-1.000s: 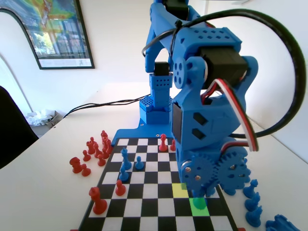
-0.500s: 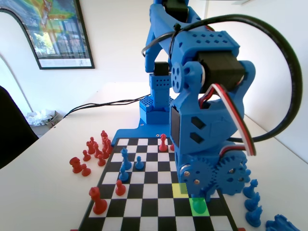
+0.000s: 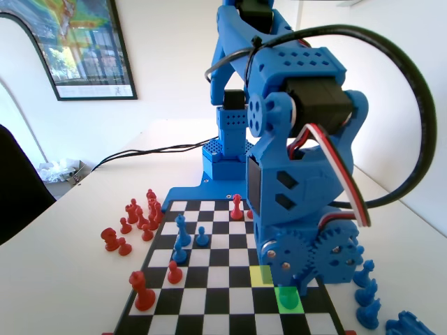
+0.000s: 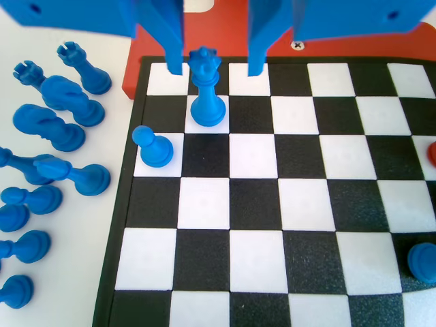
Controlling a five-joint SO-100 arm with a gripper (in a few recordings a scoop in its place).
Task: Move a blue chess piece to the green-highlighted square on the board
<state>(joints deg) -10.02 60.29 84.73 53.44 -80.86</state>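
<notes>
Wrist view: blue two-finger gripper (image 4: 214,65) hangs with its jaws spread apart, 1 on each side of the blue plastic chess piece (image 4: 207,92) with the crowned head and flared round base. The piece stands upright, long axis vertical, between the jaws; no contact visible on either side.

Fixed view: bright green-highlighted square (image 3: 288,300) sits near the right edge of the black-and-white checkered board (image 3: 209,279), directly below the gripper (image 3: 297,283). The piece's greenish base appears to rest on that square, next to the yellow-highlighted square (image 3: 262,275).

Judgement: piece looks placed; next is a straight lift clear of the crown.
</notes>
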